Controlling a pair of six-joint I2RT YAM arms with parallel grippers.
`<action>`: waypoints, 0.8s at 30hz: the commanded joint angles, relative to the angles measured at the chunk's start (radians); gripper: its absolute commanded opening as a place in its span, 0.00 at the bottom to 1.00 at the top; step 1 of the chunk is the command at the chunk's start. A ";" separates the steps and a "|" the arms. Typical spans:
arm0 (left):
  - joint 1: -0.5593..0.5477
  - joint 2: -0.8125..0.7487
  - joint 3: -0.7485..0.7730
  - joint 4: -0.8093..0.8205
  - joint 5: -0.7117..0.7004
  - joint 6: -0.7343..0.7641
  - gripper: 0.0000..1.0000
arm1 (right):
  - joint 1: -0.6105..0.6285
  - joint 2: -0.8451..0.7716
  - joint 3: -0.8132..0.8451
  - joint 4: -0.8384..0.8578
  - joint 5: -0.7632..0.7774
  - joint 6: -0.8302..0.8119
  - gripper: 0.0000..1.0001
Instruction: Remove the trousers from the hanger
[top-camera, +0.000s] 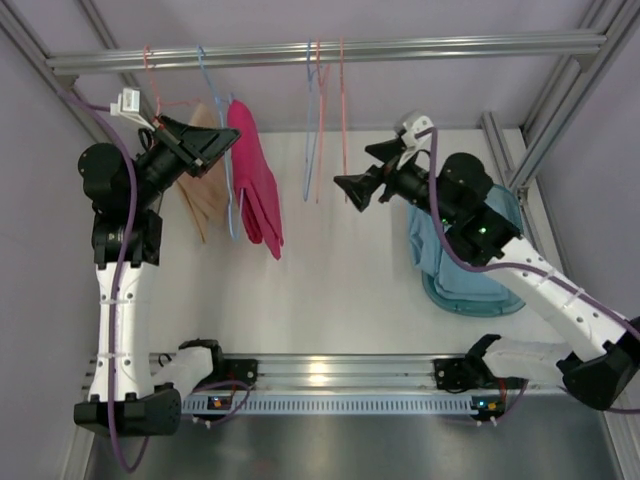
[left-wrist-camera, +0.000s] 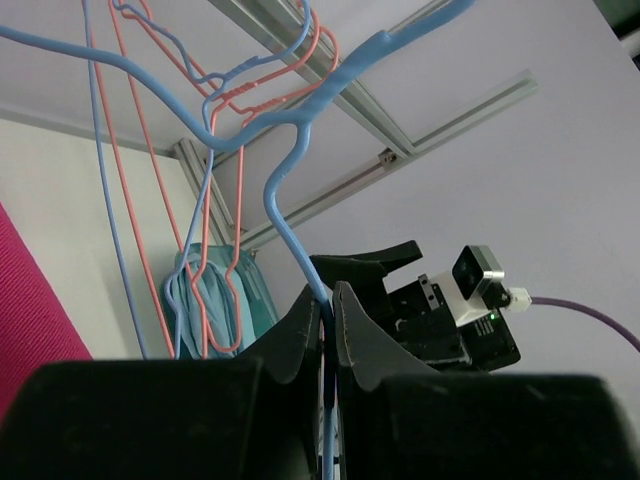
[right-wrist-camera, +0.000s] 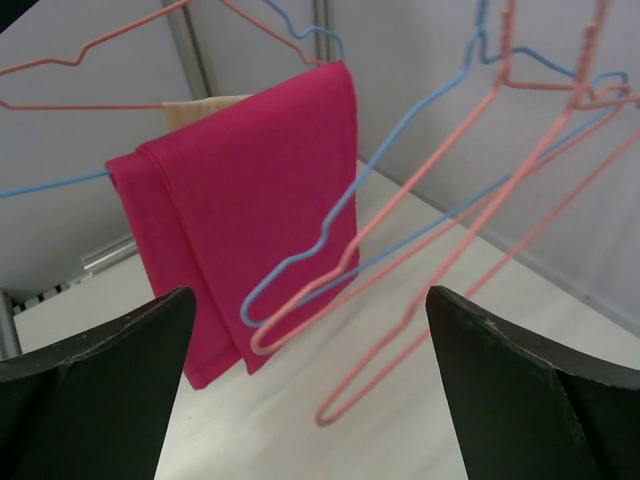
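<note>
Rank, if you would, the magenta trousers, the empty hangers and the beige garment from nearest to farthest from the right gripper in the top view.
1. The empty hangers, just left of the right gripper.
2. The magenta trousers, hanging further left.
3. The beige garment, farthest left, beyond the trousers.

Magenta trousers (top-camera: 255, 185), pale blue trousers (top-camera: 450, 285), blue hanger (left-wrist-camera: 350, 72), perhaps tan cloth (top-camera: 196, 205)

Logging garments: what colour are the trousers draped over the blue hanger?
Magenta-pink, plain; the trousers show best in the right wrist view.
</note>
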 joint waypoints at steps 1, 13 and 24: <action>0.002 -0.037 0.090 0.131 -0.047 0.040 0.00 | 0.129 0.084 0.080 0.177 0.162 -0.055 0.99; 0.002 -0.012 0.148 0.112 -0.084 0.024 0.00 | 0.405 0.320 0.130 0.350 0.267 -0.171 0.99; 0.004 -0.012 0.159 0.112 -0.089 0.015 0.00 | 0.425 0.466 0.200 0.450 0.349 -0.251 0.98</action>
